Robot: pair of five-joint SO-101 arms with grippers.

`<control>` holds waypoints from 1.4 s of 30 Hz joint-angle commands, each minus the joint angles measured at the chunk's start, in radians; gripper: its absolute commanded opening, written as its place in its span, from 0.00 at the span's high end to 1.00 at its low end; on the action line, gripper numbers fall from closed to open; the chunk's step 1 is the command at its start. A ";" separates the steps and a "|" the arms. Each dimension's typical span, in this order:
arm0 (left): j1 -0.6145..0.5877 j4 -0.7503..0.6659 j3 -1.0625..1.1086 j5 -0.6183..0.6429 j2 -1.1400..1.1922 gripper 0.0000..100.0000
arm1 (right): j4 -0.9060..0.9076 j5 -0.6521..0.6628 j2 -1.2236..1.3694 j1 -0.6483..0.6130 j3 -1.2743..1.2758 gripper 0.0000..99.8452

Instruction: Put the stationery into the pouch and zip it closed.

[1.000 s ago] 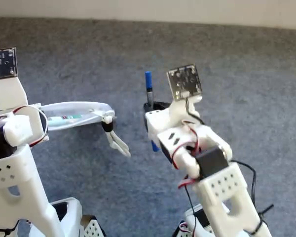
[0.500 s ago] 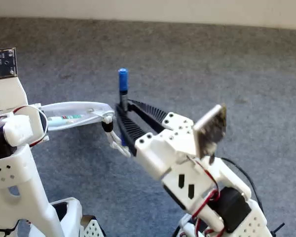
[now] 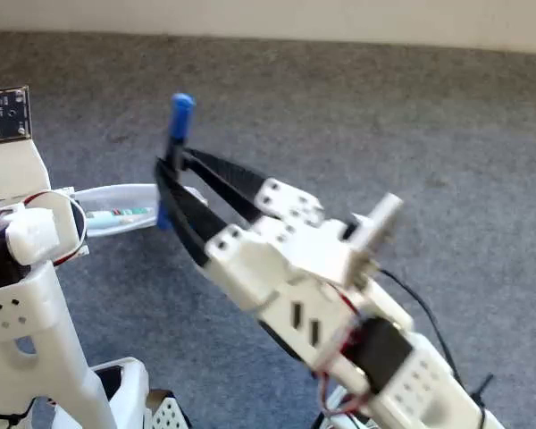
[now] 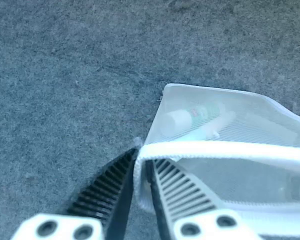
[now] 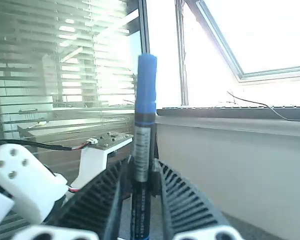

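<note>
The right gripper (image 3: 171,168) is clamping a blue pen (image 3: 180,112) near-upright beside the white mesh pouch (image 3: 116,197); the left gripper (image 4: 140,157) is pinching the pouch's rim, a tube (image 4: 190,116) lying inside.

A grey, carpet-like surface (image 4: 65,75) spread beneath the left jaws, and far beyond them it met a pale wall strip (image 3: 339,18). Behind the right jaws a bright window (image 5: 270,35) let in strong daylight above a white wall (image 5: 230,165). Slatted blinds (image 5: 50,55) hung beside the window.
</note>
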 commanded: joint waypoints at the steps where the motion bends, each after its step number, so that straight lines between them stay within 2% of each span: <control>1: 0.010 0.003 0.010 -0.008 0.016 1.00 | -0.128 -0.005 0.093 -0.013 -0.016 1.00; 8: 0.010 0.003 0.010 -0.008 0.016 1.00 | -0.229 0.000 0.236 -0.027 -0.016 1.00; 13: 0.010 0.003 0.010 -0.008 0.016 1.00 | -0.312 0.126 0.309 -0.033 -0.002 1.00; 23: 0.010 0.003 0.010 -0.008 0.016 1.00 | -0.389 0.146 0.331 -0.036 0.225 1.00; 27: 0.010 0.003 0.010 -0.008 0.016 1.00 | -0.386 0.302 0.334 -0.038 0.297 1.00; 29: 0.010 0.003 0.010 -0.008 0.016 1.00 | -0.349 0.350 0.335 -0.039 0.315 0.99; 32: 0.010 0.003 0.010 -0.008 0.016 1.00 | -0.216 0.354 0.328 -0.039 0.320 0.99; 38: 0.010 0.003 0.010 -0.008 0.016 1.00 | -0.019 0.350 0.254 -0.071 0.213 0.81; 42: 0.010 0.003 0.010 -0.008 0.016 1.00 | 0.177 0.235 0.163 -0.111 0.096 0.79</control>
